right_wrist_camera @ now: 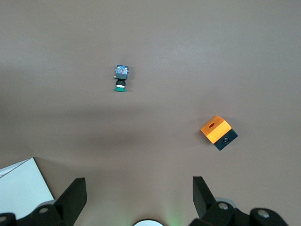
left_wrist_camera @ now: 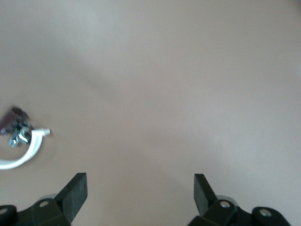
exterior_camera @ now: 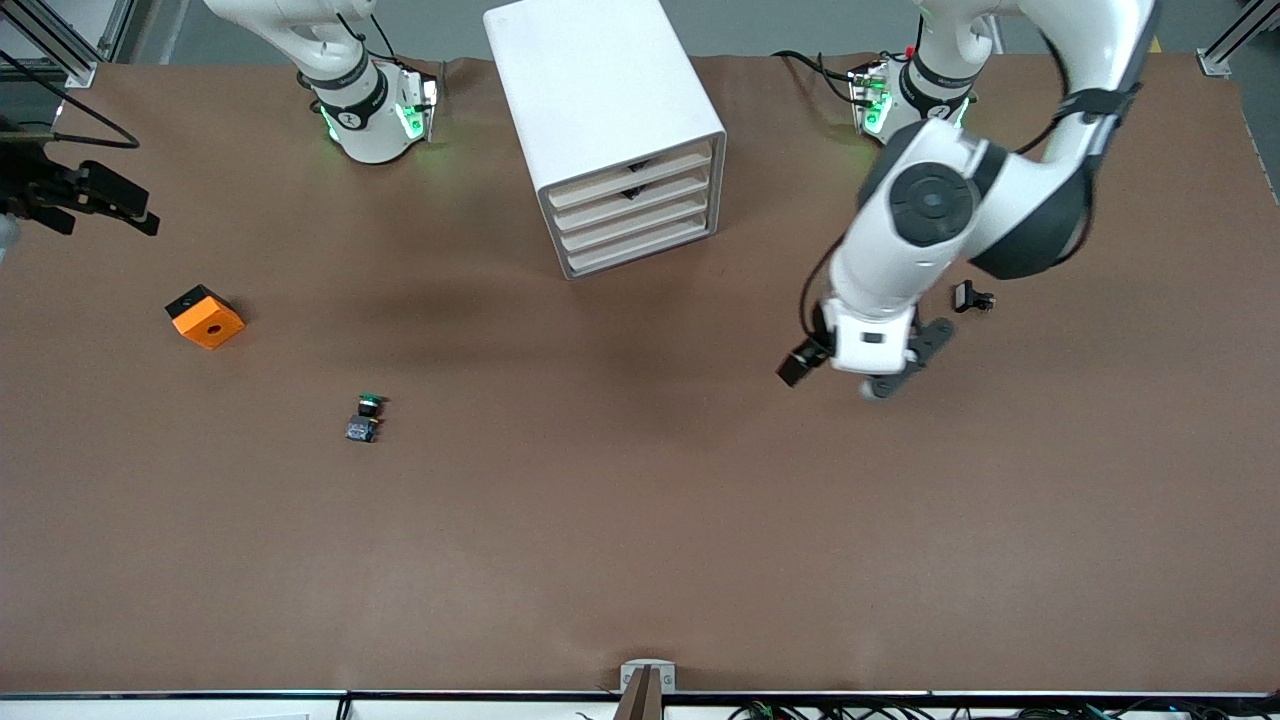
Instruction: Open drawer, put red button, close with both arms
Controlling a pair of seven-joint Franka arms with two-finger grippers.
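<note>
I saw the white cabinet (exterior_camera: 604, 120) with all four drawers shut, the second drawer (exterior_camera: 632, 184) included. The red button (exterior_camera: 971, 297) lay on the desk (exterior_camera: 640, 520) near my left claw (exterior_camera: 835, 372), spread. My right claw (right_wrist_camera: 138, 197) waited, spread.

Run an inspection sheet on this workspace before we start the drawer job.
Surface: brown table, no tears seen.
Job's things: drawer, second from top of the cabinet, shut; red button lies on the table toward the left arm's end, cap colour hard to tell.
Clutter: green button and orange cube toward the right arm's end, apart.
Grippers: left gripper over bare table beside the red button, jaws open, empty; right gripper over the right arm's end, jaws open, empty.
Cables: cables at the arm bases.
Surroundings: metal frame at the table corners.
</note>
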